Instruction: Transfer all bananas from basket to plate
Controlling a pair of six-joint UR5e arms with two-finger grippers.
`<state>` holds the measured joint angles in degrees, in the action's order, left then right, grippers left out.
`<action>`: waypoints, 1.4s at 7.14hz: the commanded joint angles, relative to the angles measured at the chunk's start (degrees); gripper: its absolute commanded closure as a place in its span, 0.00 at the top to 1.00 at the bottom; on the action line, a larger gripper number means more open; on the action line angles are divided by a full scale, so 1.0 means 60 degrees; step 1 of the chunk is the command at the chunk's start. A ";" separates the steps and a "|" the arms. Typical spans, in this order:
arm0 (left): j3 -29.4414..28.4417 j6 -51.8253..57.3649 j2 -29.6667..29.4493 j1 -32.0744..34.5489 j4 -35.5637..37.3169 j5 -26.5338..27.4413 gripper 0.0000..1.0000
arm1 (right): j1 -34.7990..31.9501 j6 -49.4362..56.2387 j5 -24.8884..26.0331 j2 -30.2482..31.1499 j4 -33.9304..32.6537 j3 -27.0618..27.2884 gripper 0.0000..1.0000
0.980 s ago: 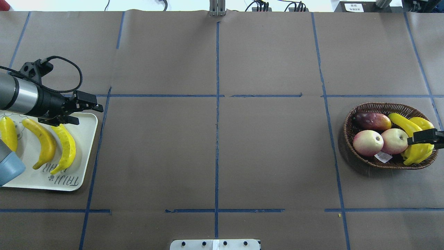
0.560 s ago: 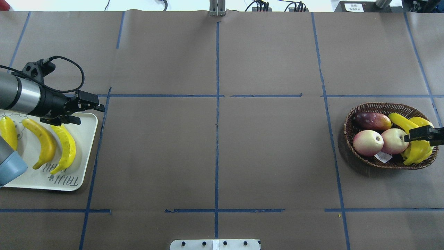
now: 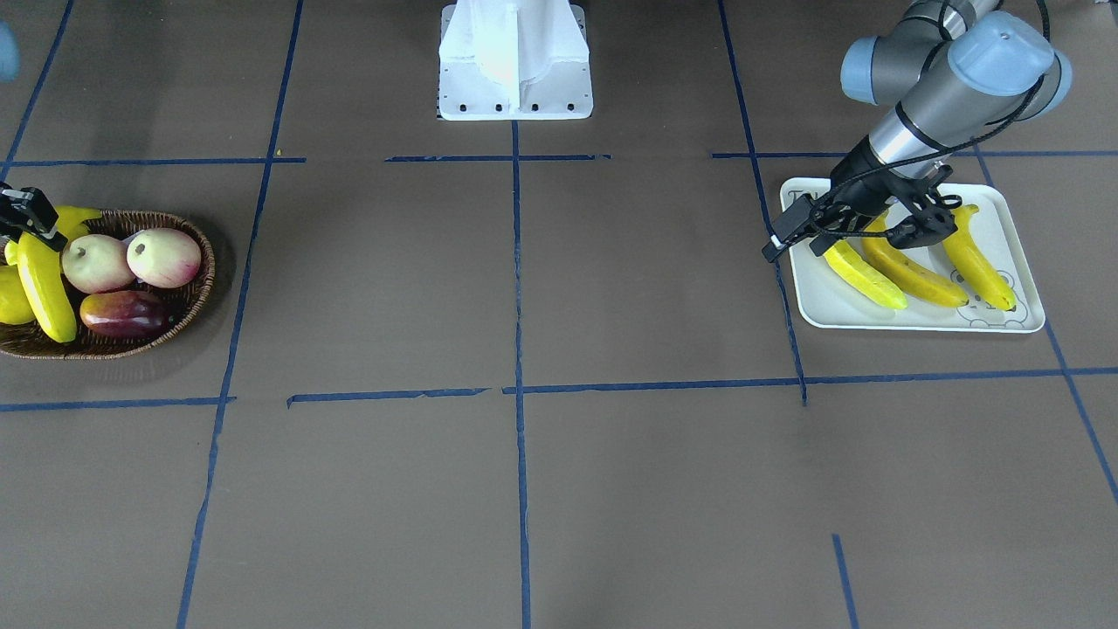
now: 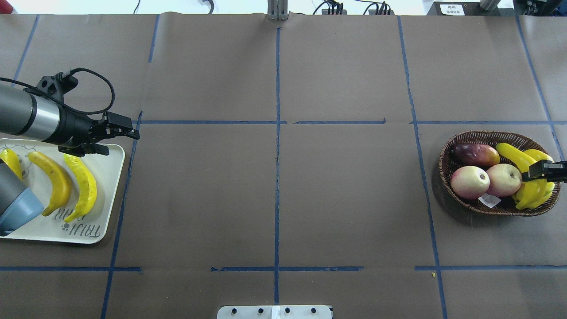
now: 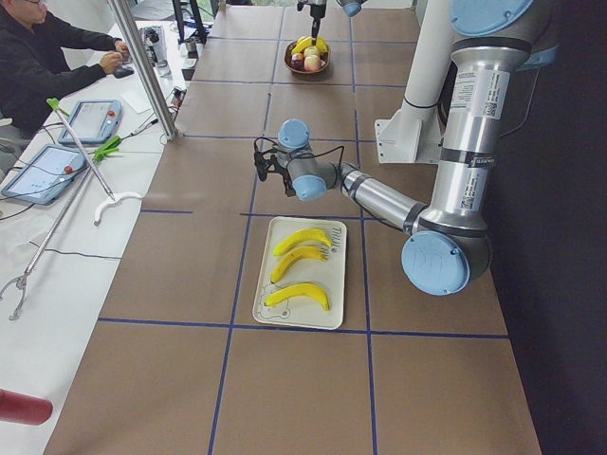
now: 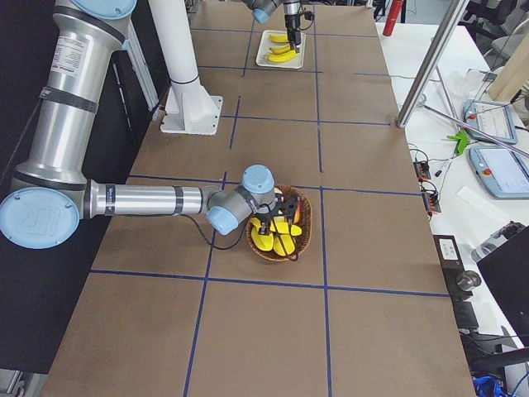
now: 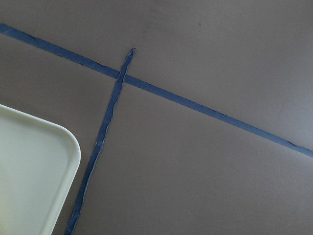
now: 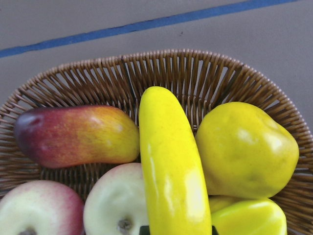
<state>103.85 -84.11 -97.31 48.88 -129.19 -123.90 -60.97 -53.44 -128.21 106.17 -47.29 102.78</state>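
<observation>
At the table's end well apart from the plate point(image 4: 110, 177), the right gripper point(image 4: 538, 170) reaches down into the basket point(image 4: 487, 133). Its wrist view shows a dark fingertip point(image 8: 144, 230) against each side of the fourth banana point(image 8: 171, 161), so the jaws are narrowed onto it. That banana lies in the basket among two apples point(image 4: 469, 181), a mango point(image 4: 475, 154) and a yellow pear point(image 8: 244, 147).

The left gripper point(image 4: 120, 142) hangs spread wide and empty just off the plate's far corner on the basket side. Its wrist camera sees only that corner and the taped surface. The three bananas point(image 4: 60, 186) lie side by side on the plate, not touching.

A second ago the left gripper was already just off the plate's corner; it has since moved only slightly. The right gripper has moved slightly lower, and the fruit has scarcely moved.

Brown paper covers the table point(image 4: 345, 199), ruled into squares by blue tape point(image 4: 277, 177), with the white robot base point(image 3: 515, 61) at one edge. Past the plate, on the side away from the robot, a white bench point(image 5: 57, 246) carries tablets point(image 5: 90, 118), and a person point(image 5: 43, 62) sits there.
</observation>
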 commanded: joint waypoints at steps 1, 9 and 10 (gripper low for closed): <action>-0.0051 0.0000 -0.0099 -0.0017 0.0013 0.0199 1.00 | -0.0485 0.0030 0.0054 0.0450 0.0016 0.1144 0.00; 0.0182 -0.1295 -0.0961 -0.0017 -0.0046 0.0172 1.00 | 0.3367 -0.5645 0.3512 -0.4079 -0.0306 0.1825 0.00; 0.0183 -0.2420 -0.1587 -0.0017 -0.0046 0.0172 1.00 | 0.4438 -0.5639 0.4745 -0.4493 -0.0350 0.1825 0.00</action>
<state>104.80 -91.66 -103.21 48.78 -129.45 -122.81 -42.64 -84.28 -109.08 83.32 -49.06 113.67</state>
